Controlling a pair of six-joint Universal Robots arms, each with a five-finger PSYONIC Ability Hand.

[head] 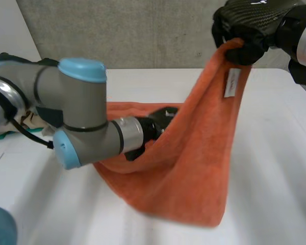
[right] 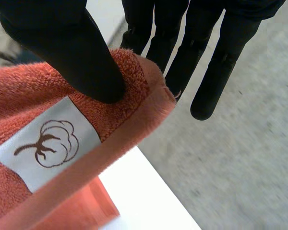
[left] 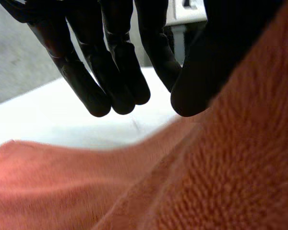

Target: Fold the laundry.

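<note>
Orange towel [head: 194, 168]: half up, half down. One corner is held high over the far right of the bench [head: 275, 153] by the right hand [head: 245, 30]. The rest drops away in a steep sheet, and the lower part lies on the bench top. A white label [head: 232, 81] hangs just below the held corner.

Right hand: gripping the towel. In its wrist view the thumb [right: 81, 57] presses the hemmed corner, right beside the label, against the fingers behind the cloth. The other fingers are straight and stick out past the hem. It pinches at the very corner, probably so the towel hangs from one point and its edges fall free.

Left hand [head: 160, 120]: low, near the bench, tucked in against the hanging sheet about mid-towel. In its wrist view the fingers [left: 115, 72] are straight and slightly spread above the flat part of the towel, holding nothing, though the hand is nearly shut. Its thumb is close to the rising cloth; I cannot tell whether it touches.

Judgement: the left hand looks placed to run along the cloth or catch a second corner, so the towel can be stretched between both hands.

Stage, as I read it: early. The towel is being opened out and no fold is made yet. The next move calls for the left hand to close on an edge. The risk is that a thumb pinch on thick terry slips under the towel's weight.
</note>
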